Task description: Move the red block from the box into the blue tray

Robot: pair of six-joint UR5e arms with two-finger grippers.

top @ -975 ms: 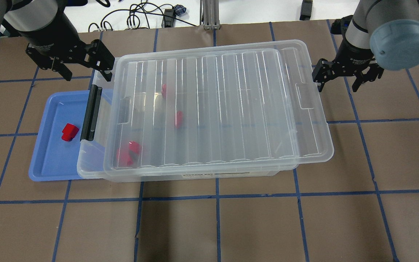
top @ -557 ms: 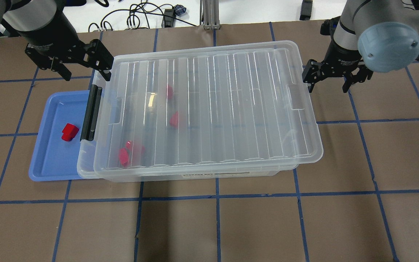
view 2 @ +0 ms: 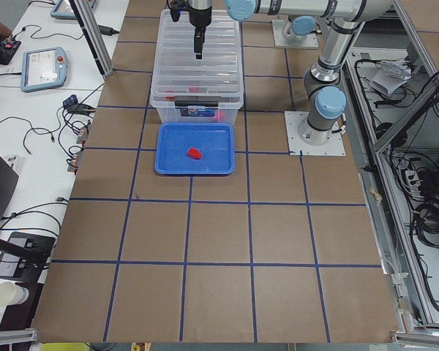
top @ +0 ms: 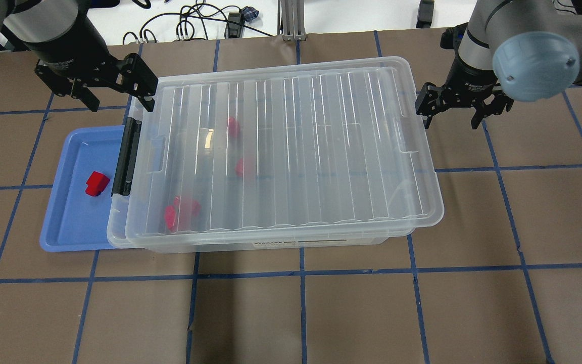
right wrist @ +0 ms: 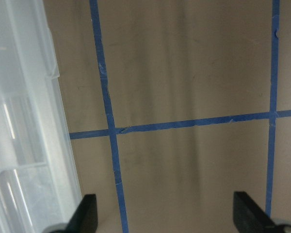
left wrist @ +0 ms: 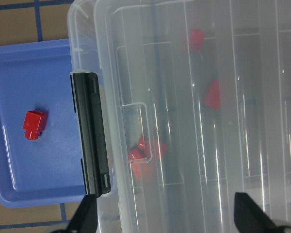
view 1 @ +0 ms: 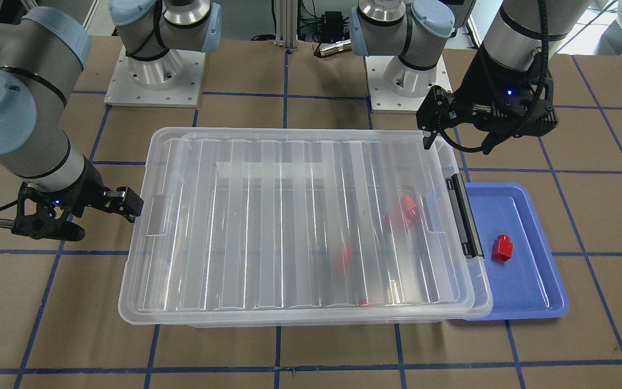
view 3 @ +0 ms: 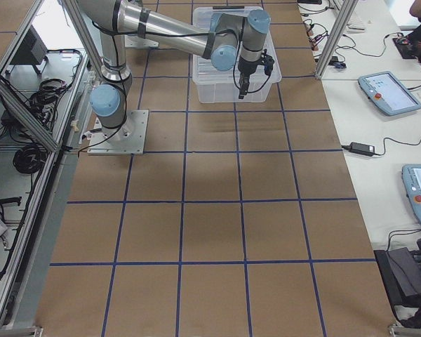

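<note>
The clear box point(top: 271, 241) stands mid-table with its ribbed lid point(top: 321, 151) on top and its black latch point(top: 127, 156) at the left end. Several red blocks point(top: 180, 212) show blurred through the lid. The blue tray point(top: 68, 227) lies at the box's left end, partly under it, with one red block point(top: 97, 183) in it; this block also shows in the left wrist view point(left wrist: 35, 124). My left gripper point(top: 117, 98) is open and empty above the box's far left corner. My right gripper point(top: 451, 115) is open and empty, one finger point(view 1: 130, 204) at the lid's right end.
Brown table with a blue tape grid point(top: 301, 273). Cables point(top: 195, 23) and a metal post point(top: 291, 20) lie beyond the far edge. The arm bases point(view 1: 154, 70) stand behind the box. Tablets point(view 3: 386, 91) lie on the side bench.
The lid has slid left along the box, from overhanging the right end to lying closer over it. My right gripper moved left with it. My left gripper barely moved.
</note>
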